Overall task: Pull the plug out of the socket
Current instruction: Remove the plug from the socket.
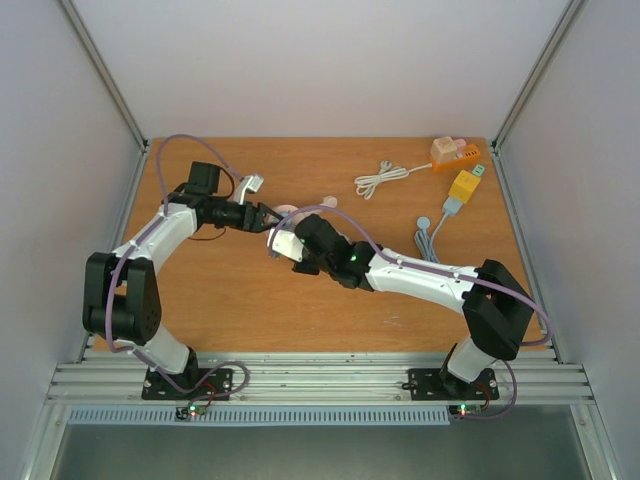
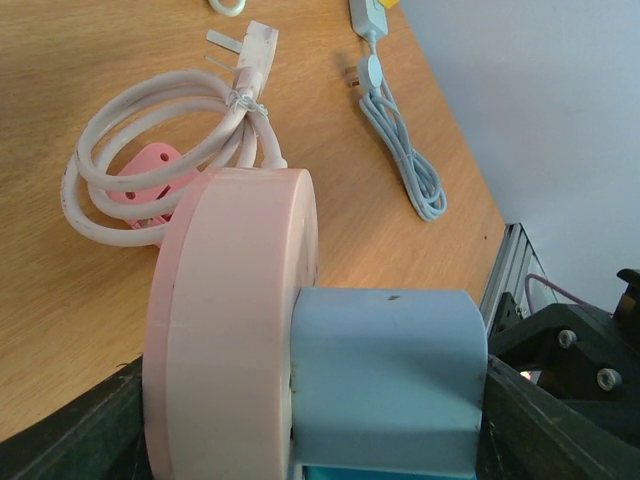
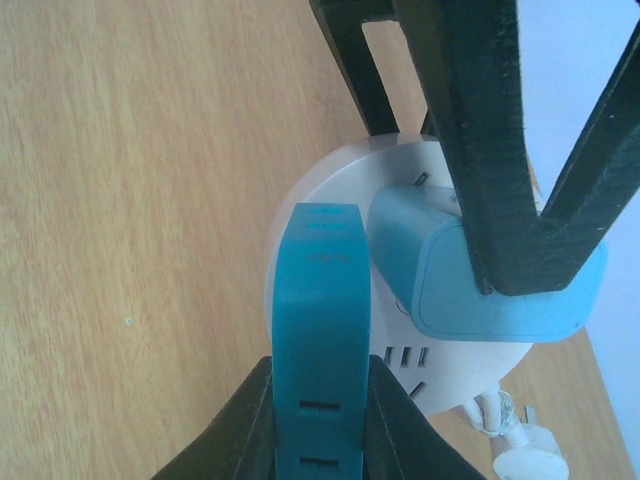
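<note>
Right gripper (image 3: 320,225): closed on plug (image 3: 500,270)
Left gripper (image 1: 266,216): clamping socket (image 2: 230,330)
Progress: plug fully seated; pulling remains

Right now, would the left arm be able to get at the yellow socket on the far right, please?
Probably not: the left claw is clamped on the pink socket, and the yellow socket lies far over to the right.

Colours at my fingers
Pink socket (image 2: 230,320), pale blue plug (image 2: 385,375), teal piece (image 3: 320,330), white cord (image 2: 120,160), orange-brown wood-grain table (image 2: 80,60); my fingers (image 3: 235,440) are black.
</note>
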Action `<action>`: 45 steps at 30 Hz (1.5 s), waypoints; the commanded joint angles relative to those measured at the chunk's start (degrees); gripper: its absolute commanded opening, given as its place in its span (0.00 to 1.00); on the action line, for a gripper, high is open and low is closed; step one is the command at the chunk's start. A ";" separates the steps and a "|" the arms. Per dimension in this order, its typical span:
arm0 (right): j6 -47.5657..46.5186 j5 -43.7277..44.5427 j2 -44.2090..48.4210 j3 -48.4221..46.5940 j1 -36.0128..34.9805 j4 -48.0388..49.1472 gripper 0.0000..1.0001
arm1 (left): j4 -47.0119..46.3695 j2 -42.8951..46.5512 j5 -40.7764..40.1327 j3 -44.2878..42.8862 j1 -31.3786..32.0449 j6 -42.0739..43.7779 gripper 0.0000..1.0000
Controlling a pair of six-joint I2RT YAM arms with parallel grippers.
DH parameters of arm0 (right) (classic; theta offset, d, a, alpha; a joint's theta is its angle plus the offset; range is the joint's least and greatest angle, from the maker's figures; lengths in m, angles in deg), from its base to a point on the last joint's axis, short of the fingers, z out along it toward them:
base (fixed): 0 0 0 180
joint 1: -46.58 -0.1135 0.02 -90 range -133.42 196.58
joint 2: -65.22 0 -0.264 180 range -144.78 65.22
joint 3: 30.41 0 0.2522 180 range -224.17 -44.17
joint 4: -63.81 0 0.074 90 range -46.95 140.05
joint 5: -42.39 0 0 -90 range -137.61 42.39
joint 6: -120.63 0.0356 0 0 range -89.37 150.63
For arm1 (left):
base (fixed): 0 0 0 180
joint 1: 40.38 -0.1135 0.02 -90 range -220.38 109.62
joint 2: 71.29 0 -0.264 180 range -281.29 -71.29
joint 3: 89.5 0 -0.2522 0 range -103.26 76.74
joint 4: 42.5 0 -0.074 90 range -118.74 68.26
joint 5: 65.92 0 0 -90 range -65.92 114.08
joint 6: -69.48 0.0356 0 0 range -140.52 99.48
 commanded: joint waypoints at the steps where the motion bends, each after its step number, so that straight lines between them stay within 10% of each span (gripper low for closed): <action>1: -0.40 -1.85 2.10 -0.76 0.04 -1.65 0.07 | -1.96 2.00 3.57 -0.57 1.46 4.01 0.00; 45: 0.27 -1.43 3.61 -0.39 1.08 -2.34 0.01 | -4.12 3.45 0.61 0.19 1.52 3.36 0.00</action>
